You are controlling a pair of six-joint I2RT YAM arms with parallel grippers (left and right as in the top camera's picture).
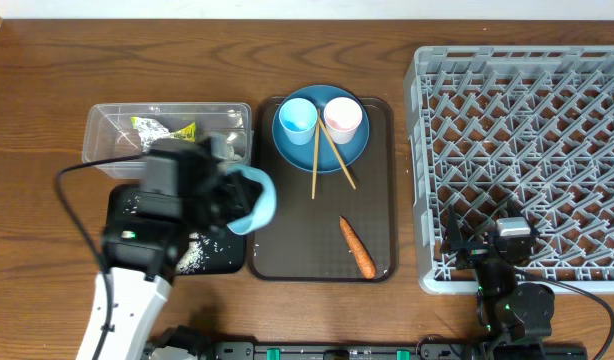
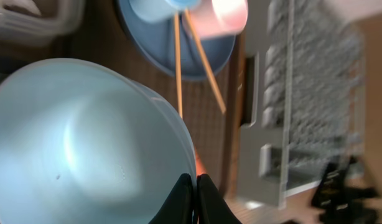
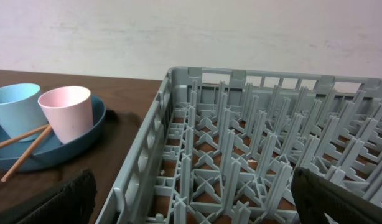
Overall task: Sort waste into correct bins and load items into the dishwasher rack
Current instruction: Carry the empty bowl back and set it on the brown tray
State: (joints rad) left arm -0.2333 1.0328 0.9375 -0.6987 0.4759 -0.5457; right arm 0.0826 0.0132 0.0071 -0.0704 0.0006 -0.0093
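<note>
My left gripper [image 1: 230, 196] is shut on the rim of a pale blue-white bowl [image 1: 255, 200], held tilted over the black tray [image 1: 122, 205] where rice grains [image 1: 192, 258] lie. In the left wrist view the bowl [image 2: 85, 143] fills the left side, with the jaws [image 2: 195, 178] pinched on its edge. The blue plate [image 1: 322, 145] carries a light-blue cup [image 1: 297, 118], a pink cup [image 1: 343, 116] and chopsticks [image 1: 315, 165]. A carrot [image 1: 357, 247] lies below them. My right gripper [image 3: 191, 190] hangs open over the dishwasher rack's [image 1: 527, 150] front left corner.
A dark-brown serving tray [image 1: 287, 250] holds the plate and carrot. The clear tub [image 1: 102, 135] at the back left contains a yellow-green wrapper [image 1: 162, 130]. The left arm hides much of the black tray. Bare wooden table lies behind the tub and rack.
</note>
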